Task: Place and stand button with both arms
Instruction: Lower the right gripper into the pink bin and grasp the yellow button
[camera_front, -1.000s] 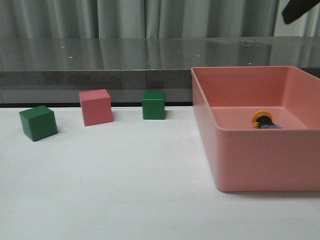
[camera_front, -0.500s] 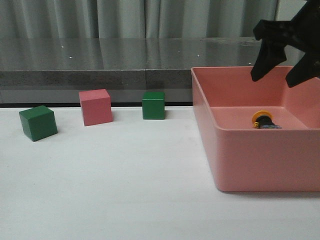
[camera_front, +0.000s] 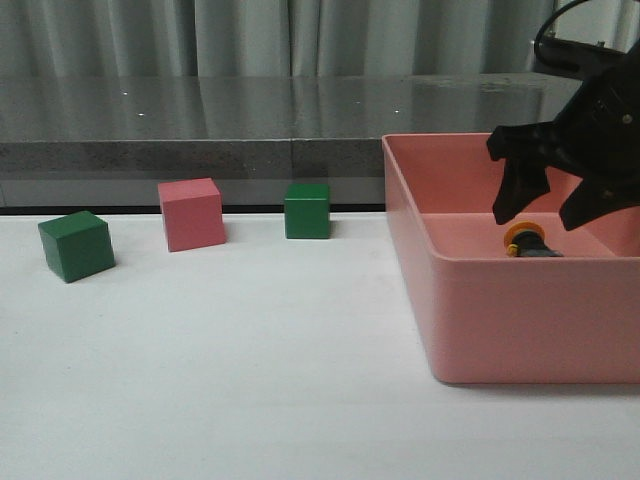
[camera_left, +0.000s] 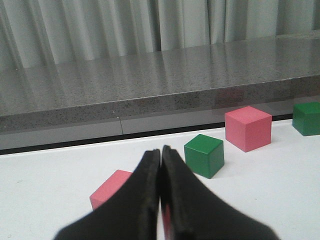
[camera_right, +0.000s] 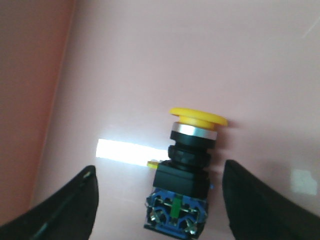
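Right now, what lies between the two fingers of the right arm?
The button lies on its side on the bin floor between the open right fingers, untouched, as the right wrist view shows.

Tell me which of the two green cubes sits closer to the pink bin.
The green cube right of the pink cube; the other green cube sits far left, farthest from the pink bin.

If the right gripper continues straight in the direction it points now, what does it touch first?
Most likely the button: it lies on its side on the pink bin floor, between the open fingers of the right gripper, which hangs above it. Depth is hard to judge.
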